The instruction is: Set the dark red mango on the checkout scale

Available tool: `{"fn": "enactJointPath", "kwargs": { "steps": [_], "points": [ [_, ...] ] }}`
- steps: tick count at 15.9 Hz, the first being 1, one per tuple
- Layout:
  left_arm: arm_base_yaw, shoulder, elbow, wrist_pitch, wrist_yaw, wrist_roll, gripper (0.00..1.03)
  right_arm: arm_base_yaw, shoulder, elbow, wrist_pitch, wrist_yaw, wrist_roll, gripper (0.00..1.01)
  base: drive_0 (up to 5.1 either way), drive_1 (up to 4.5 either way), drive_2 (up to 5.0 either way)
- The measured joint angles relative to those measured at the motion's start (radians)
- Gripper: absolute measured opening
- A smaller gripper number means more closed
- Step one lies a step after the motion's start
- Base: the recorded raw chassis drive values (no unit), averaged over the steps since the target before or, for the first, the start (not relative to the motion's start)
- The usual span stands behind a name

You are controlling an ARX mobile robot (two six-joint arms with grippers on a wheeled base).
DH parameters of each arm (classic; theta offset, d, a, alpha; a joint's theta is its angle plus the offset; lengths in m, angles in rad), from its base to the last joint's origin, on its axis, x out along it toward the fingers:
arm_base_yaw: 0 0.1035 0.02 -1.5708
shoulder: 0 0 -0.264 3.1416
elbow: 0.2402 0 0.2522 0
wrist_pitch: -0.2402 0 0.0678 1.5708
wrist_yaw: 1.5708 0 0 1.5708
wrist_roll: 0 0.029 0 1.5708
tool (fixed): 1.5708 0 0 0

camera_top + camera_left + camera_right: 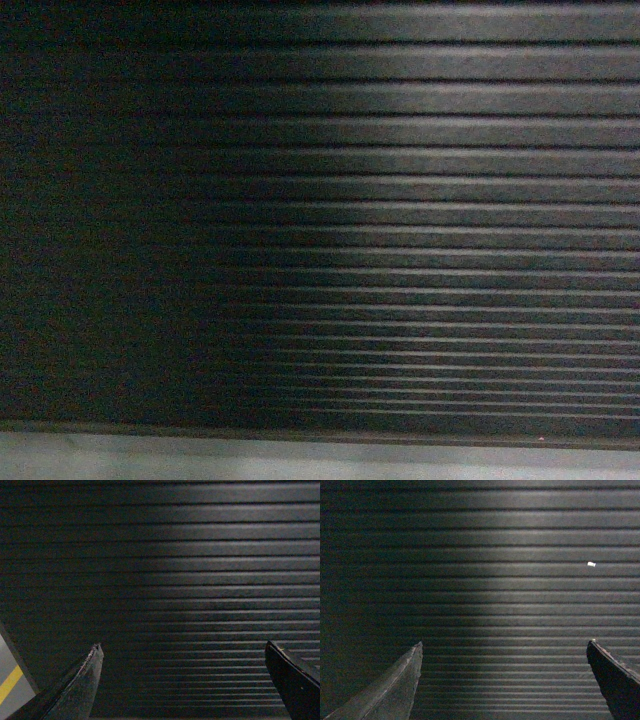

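Three views are filled almost entirely by the same thing: the ribbed dark front panel of the checkout, seen square-on and close. In the head view a pale strip of floor is seen along the 6 o'clock edge, beneath the panel's lower lip.

The left gripper is held with its two dark fingers spread wide, one at 7 o'clock and one at 5 o'clock of its own view, and nothing is held between them; only ribs are seen through the gap. At 8 o'clock a patch of grey floor with a yellow line is shown. The right gripper is likewise spread wide and empty, and is pointed straight at the panel; a small white speck is seen on a rib at 2 o'clock.

Neither the dark red mango nor the scale is shown in any view, so their places cannot be told. It is judged that the arms are kept low and level, with fingers parted in readiness, because the base is facing the counter's front and the countertop lies above what the cameras take in. Picking the fruit is judged not yet begun.
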Motion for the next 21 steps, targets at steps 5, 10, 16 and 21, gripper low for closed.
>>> {"fn": "enactJointPath", "kwargs": {
  "steps": [5,10,16,21],
  "points": [
    [0.000,0.000,0.000,0.002,0.000,0.000,0.98,0.000,0.000,0.000,0.000,-0.002,0.000,0.98,0.0,0.00,0.0],
    [0.000,0.000,0.000,0.002,0.000,0.001,0.98,0.000,0.000,0.000,-0.001,-0.002,0.000,0.98,0.0,0.00,0.0],
    [0.000,0.000,0.000,0.001,0.001,0.001,0.98,0.000,0.000,0.000,0.001,0.000,0.001,0.98,0.0,0.00,0.0],
    [0.000,0.000,0.000,0.005,0.000,0.000,0.98,0.000,0.000,0.000,0.004,0.000,0.002,0.98,0.0,0.00,0.0]
  ]
}}
